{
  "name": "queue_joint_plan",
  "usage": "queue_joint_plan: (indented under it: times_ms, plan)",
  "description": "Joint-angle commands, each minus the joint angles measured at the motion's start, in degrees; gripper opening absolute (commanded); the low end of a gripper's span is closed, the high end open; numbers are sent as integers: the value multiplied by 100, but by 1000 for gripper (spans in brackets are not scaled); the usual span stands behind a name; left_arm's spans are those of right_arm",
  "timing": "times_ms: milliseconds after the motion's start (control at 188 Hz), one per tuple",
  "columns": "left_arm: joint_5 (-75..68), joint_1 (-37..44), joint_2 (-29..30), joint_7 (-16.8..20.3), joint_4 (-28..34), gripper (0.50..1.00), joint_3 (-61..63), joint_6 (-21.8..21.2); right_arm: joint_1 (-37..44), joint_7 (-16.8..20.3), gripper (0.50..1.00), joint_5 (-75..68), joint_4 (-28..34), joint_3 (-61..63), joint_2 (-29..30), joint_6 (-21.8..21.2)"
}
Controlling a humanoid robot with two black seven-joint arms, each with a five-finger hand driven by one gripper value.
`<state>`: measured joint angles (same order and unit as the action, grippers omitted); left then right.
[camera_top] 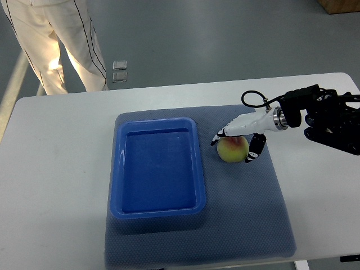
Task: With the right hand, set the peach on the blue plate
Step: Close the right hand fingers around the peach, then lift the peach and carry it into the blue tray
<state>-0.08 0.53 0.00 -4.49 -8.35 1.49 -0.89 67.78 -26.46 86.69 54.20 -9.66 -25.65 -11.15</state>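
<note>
Top view: peach [233,149] on grey mat [253,208], at 3 o'clock of blue plate [158,212], just beside it. Right hand [238,143] w/ fingers curled round peach, touching, not lifted. Plate empty; lift, carry & set-down left.

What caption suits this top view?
Right hand closes around a peach on the mat, beside an empty blue plate.
</note>
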Motion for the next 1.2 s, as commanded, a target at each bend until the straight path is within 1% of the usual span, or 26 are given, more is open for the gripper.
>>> queue_joint_plan:
  times_ms: [0, 32, 58, 138, 329, 430, 520, 526, 536, 648, 701, 749, 754, 924, 993, 1083, 1194]
  plan:
    - [-1, 0, 0, 0, 0, 1000, 0, 1, -2, -8, 750, 6, 2, -9, 25, -1]
    - [-1, 0, 0, 0, 0, 1000, 0, 1, -2, -8, 740, 6, 2, -9, 25, -1]
    - [-1, 0, 0, 0, 0, 1000, 0, 1, -2, -8, 721, 6, 2, -9, 25, -1]
    - [-1, 0, 0, 0, 0, 1000, 0, 1, 7, -17, 703, 6, 2, -9, 25, -1]
    - [-1, 0, 0, 0, 0, 1000, 0, 1, 130, -61, 711, -46, 2, 35, -19, -1]
    - [-1, 0, 0, 0, 0, 1000, 0, 1, 508, -70, 715, -90, -6, 35, -89, -36]
    - [-1, 0, 0, 0, 0, 1000, 0, 1, 605, -70, 715, -108, 2, 35, -89, -45]
    - [-1, 0, 0, 0, 0, 1000, 0, 1, 761, -70, 717, -108, 2, 43, -63, -54]
    - [-1, 0, 0, 0, 0, 1000, 0, 1, 806, -70, 717, -108, 2, 44, -54, -63]
    - [-1, 0, 0, 0, 0, 1000, 0, 1, 1044, -70, 723, -108, 2, 70, 78, -72]
    - [-1, 0, 0, 0, 0, 1000, 0, 1, 1132, -70, 725, -108, -6, 70, 306, -80]
    - [-1, 0, 0, 0, 0, 1000, 0, 1, 1132, -70, 725, -108, -6, 70, 307, -80]
    - [-1, 0, 0, 0, 0, 1000, 0, 1, 1262, -70, 731, -108, -15, 70, 637, -107]
    - [-1, 0, 0, 0, 0, 1000, 0, 1, 1308, -61, 733, -257, -41, 70, 1432, -80]
    - [-1, 0, 0, 0, 0, 1000, 0, 1, 1237, -61, 744, -372, -182, 70, 1792, -63]
    - [-1, 0, 0, 0, 0, 1000, 0, 1, 1018, -52, 752, -380, -516, 61, 2266, -54]
    - [-1, 0, 0, 0, 0, 1000, 0, 1, 798, -44, 764, -372, -850, 61, 2486, -28]
